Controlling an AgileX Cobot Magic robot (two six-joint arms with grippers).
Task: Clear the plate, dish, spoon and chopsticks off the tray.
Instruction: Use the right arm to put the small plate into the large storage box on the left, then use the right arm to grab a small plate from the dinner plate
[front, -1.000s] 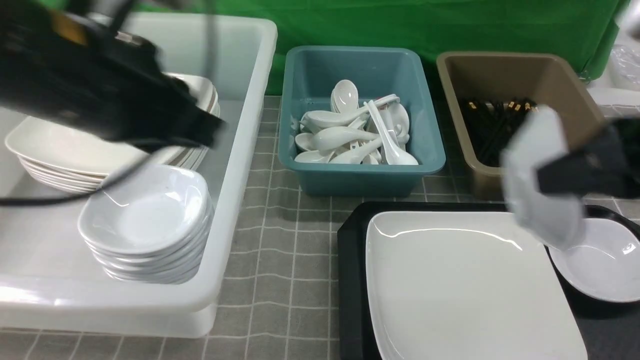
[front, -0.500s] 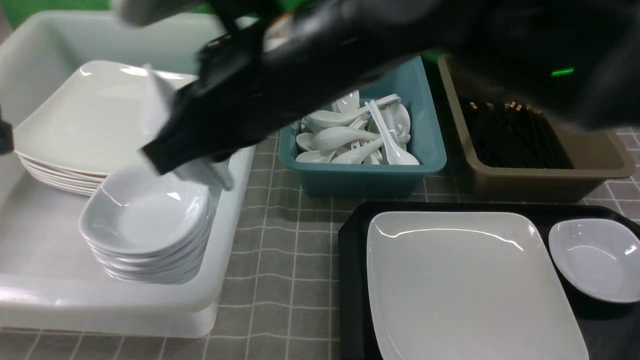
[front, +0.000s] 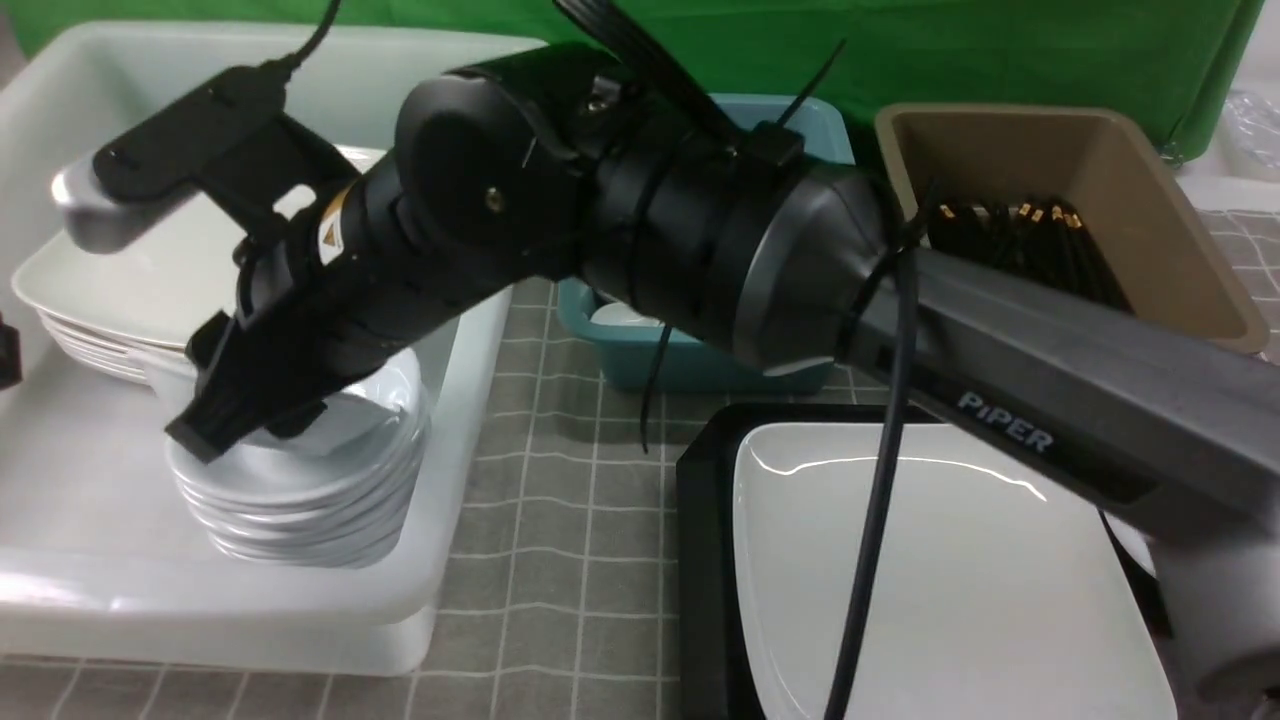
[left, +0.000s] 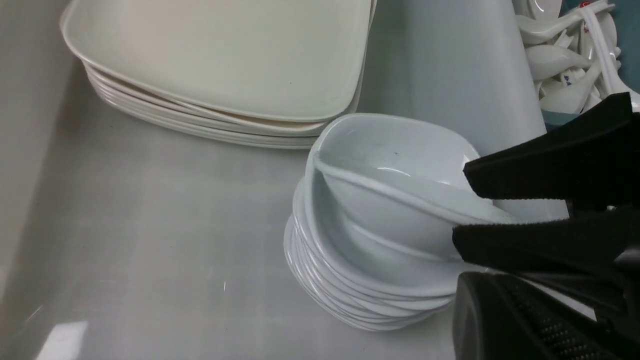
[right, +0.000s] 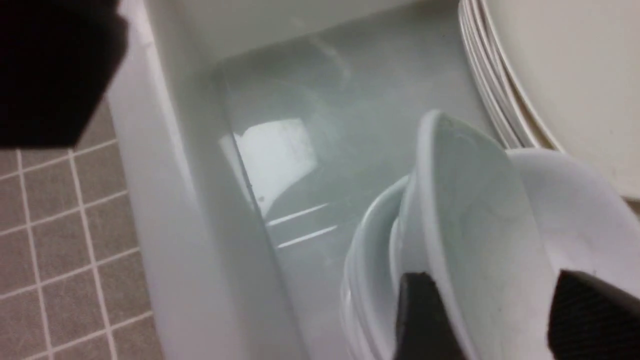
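Right gripper (right: 497, 280) jaws parted astride tilted dish (right: 465, 200), gripping nothing; dish leans on stack (front: 300, 510). Withdraw straight up, clear of rim.

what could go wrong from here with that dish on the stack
The dish sits tilted on the stack rather than nested, so it could slide or tip off. The right gripper straddles the dish's rim with its jaws apart, so pulling back at an angle might catch the rim and drag the dish out.
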